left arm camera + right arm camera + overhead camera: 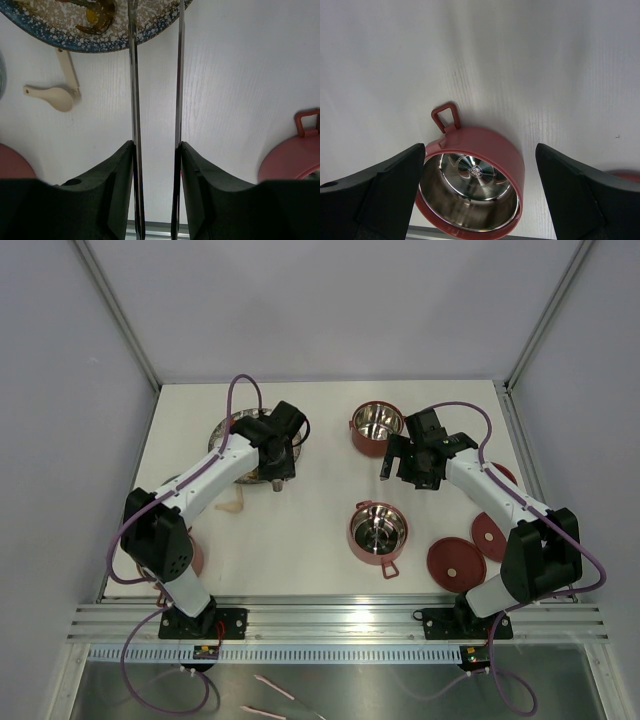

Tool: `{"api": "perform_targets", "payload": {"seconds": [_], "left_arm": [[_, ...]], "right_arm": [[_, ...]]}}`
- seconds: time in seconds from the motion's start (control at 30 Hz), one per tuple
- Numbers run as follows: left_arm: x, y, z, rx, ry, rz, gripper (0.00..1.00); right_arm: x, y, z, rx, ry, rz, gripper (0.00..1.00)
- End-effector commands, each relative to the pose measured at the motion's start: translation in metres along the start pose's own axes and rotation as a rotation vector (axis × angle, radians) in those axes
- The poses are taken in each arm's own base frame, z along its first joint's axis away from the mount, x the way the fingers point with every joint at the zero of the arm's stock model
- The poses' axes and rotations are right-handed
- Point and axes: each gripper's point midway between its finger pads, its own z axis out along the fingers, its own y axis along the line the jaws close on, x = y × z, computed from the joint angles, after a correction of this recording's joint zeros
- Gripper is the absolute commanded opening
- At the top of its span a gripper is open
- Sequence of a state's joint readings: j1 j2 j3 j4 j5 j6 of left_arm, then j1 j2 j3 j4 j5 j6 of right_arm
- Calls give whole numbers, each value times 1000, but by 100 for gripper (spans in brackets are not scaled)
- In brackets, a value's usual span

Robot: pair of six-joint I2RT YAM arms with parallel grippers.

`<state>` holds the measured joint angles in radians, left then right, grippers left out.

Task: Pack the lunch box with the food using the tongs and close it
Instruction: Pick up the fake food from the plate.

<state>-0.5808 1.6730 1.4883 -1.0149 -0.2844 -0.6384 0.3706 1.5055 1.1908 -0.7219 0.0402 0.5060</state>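
Observation:
My left gripper (156, 143) is shut on the tongs (133, 75). Their two thin silvery arms run between my fingers up to the speckled plate (60, 40). A brown and orange piece of food (97, 12) lies on that plate, near the tongs' tips. Seen from above, the left gripper (268, 452) hangs at the plate's (222, 432) right side. My right gripper (480, 147) stands open above an empty dark-red lunch box tier (470, 185) with a loop handle. From above, the right gripper (400, 458) is just behind that tier (377, 428). A second empty tier (378, 530) sits farther back.
Two flat red lids (456, 562) (490, 535) lie at the right front, and a third red disc (505, 475) peeks out under the right arm. A cream spoon (55, 97) lies below the plate. Another red piece (192, 558) sits under the left arm.

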Motion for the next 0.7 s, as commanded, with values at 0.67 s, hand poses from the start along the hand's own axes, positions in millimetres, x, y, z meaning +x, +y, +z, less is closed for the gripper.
{"api": "perform_targets", "payload": {"seconds": [0.67], "left_arm": [[-27, -6, 16, -36, -107, -113, 46]], "right_arm": [[-8, 9, -6, -50, -28, 25, 99]]}}
